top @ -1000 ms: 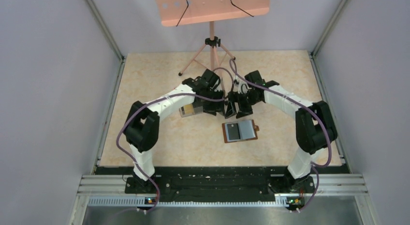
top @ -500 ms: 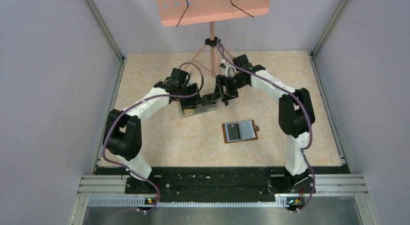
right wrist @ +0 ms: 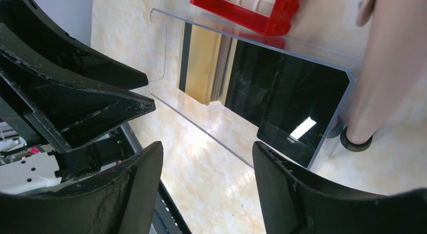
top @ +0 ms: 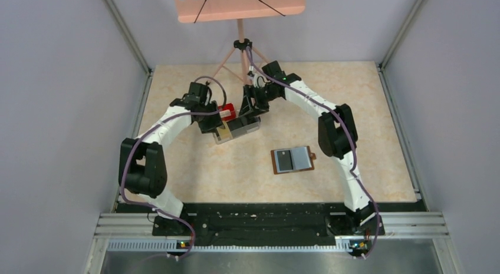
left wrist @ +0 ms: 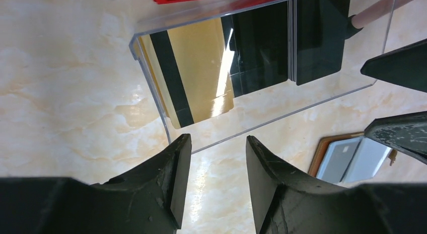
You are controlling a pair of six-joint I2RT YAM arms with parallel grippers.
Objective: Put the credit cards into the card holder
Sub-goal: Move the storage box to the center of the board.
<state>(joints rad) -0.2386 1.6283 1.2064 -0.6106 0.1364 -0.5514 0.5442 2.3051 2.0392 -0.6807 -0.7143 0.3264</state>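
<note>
The credit cards lie in a clear plastic box (top: 240, 129): a tan-yellow card (left wrist: 201, 68) with a black stripe and black cards (left wrist: 269, 45), also in the right wrist view (right wrist: 201, 63) (right wrist: 289, 100). No blue card shows in the box. The card holder (top: 293, 159) lies open on the table to the box's near right, showing a dark and a pale blue panel; its corner shows in the left wrist view (left wrist: 347, 156). My left gripper (left wrist: 214, 146) is open and empty at the box's left end. My right gripper (right wrist: 206, 161) is open and empty at the box's right end.
A small red tray (top: 227, 112) lies against the far side of the box, also in the wrist views (right wrist: 252, 10). A pink music stand (top: 242, 47) stands at the back, one leg foot (right wrist: 355, 138) next to the box's end. Walls close in both sides.
Both arms have swung back and left, away from the card holder, to the clear box. The red tray has come into view. The music stand has shifted left.
</note>
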